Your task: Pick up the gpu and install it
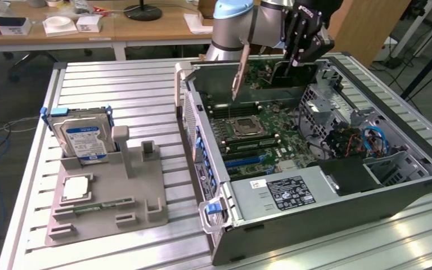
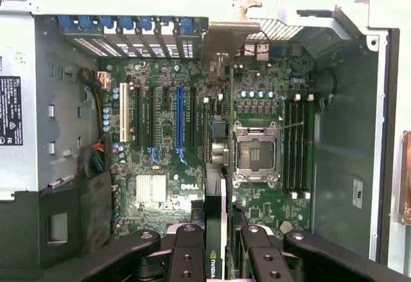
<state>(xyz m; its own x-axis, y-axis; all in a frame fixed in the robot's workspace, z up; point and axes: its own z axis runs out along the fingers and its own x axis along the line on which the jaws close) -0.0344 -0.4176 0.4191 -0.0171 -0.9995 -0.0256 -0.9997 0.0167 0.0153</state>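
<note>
A ribbed aluminium surface (image 1: 111, 90) carries the work, with wooden desks and small white boxes behind it in the room. An open computer case (image 1: 396, 194) lies on its side at the exterior view's right, its motherboard (image 1: 257, 126) facing up. At the exterior view's left stands a grey fixture tray (image 1: 107, 214) that holds a blue-labelled hard drive (image 1: 85, 138) upright in a slot, a processor chip (image 1: 77, 188) lying flat, and a narrow memory stick (image 1: 96, 207) in a low groove.

The arm (image 1: 235, 22) comes in from behind the case, its grey-and-blue joint above the case's far wall, and the wrist bends so that the tool (image 1: 295, 59) points down into the open case. The tool is partly closed, its black fingers (image 2: 189, 256) clamped on the upper edge of the gpu (image 2: 215, 166).

The gpu hangs edge-down in the air above the motherboard, near the far end of the case, well clear of the board. In the exterior view its thin board slants slightly (image 1: 238, 70). In the wrist view the card is seen edge-on, running between the blue expansion slot (image 2: 180, 118) and the processor socket (image 2: 257, 153), with its metal bracket (image 2: 225, 41) at the case's rear slot openings (image 2: 138, 38).
</note>
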